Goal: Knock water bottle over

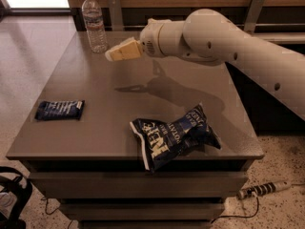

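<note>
The water bottle (95, 23) is clear ribbed plastic with a white cap and a pale label band. It stands upright at the far left corner of the grey table (143, 70). My gripper (112, 55) hangs above the table just to the right of the bottle, its pale tip pointing left at the bottle's lower half, a small gap away. The white arm reaches in from the right.
A dark blue chip bag (174, 135) lies crumpled near the table's front edge. A small dark blue snack packet (59, 109) lies at the front left. A black bag (12, 197) and a power strip (262, 190) are on the floor.
</note>
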`<action>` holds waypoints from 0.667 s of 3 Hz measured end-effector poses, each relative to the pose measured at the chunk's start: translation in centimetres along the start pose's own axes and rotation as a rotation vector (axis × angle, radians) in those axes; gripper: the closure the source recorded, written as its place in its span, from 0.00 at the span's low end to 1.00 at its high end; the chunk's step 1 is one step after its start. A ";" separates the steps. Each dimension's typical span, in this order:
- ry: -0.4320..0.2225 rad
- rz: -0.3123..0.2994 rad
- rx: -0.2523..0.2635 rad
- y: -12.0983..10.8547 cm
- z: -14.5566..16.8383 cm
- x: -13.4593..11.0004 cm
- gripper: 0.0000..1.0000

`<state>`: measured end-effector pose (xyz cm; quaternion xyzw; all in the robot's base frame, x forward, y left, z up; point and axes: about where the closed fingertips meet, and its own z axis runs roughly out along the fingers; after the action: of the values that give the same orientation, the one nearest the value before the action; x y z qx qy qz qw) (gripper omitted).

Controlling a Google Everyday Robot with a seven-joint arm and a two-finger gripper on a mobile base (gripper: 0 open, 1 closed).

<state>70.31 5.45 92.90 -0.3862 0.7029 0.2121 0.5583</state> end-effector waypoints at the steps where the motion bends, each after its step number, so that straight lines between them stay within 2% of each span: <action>1: -0.012 0.045 0.020 -0.3 2.0 0.3 0.00; 2: -0.046 0.073 0.042 -0.7 3.6 -0.3 0.00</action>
<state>73.10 7.76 92.20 -0.3435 0.7078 0.2264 0.5742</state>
